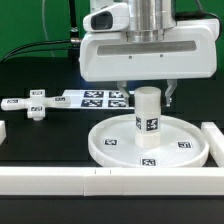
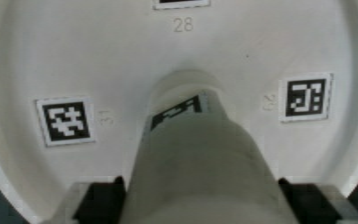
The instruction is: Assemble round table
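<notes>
The arm hangs straight down, its claw (image 1: 147, 100) clamped on the top of the leg (image 1: 147, 118). The leg is a short, smooth white plastic cylinder standing upright at the middle of the rimmed round disc (image 1: 105, 150), which lies flat on the black desk (image 1: 45, 145).

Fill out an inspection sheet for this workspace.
Surface: black table.
Job's things: leg upright on the hub of the disc; cross-shaped foot lying apart, at the exterior view's left.
Clutter: marker board behind the disc; white border blocks along the edges.
Grippers: gripper straddles the leg; contact unclear.
Cables: dark cables at the back.
Surroundings: green backdrop.
</notes>
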Motion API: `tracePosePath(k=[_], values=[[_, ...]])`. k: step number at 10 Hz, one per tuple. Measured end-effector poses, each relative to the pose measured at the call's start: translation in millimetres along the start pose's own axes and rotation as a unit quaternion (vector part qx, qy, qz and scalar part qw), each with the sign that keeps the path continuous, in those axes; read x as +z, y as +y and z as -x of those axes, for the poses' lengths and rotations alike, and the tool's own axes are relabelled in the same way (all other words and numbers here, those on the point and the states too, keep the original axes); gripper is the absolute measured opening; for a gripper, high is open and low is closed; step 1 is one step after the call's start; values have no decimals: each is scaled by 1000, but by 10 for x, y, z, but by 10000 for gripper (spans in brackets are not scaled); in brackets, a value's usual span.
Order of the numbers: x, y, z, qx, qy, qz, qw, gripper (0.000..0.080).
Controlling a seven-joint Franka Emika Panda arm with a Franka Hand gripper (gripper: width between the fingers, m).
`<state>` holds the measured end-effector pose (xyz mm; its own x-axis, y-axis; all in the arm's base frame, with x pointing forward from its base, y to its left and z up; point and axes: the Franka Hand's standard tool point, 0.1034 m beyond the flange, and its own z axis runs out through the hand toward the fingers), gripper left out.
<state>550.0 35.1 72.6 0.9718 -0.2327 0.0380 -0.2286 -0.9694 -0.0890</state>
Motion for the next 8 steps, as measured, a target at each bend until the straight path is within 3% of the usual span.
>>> tracePosePath(k=[4, 8], values=[[1, -6, 21, 214, -6, -8, 977, 407], [2, -9, 11, 323, -7, -16, 946, 407]])
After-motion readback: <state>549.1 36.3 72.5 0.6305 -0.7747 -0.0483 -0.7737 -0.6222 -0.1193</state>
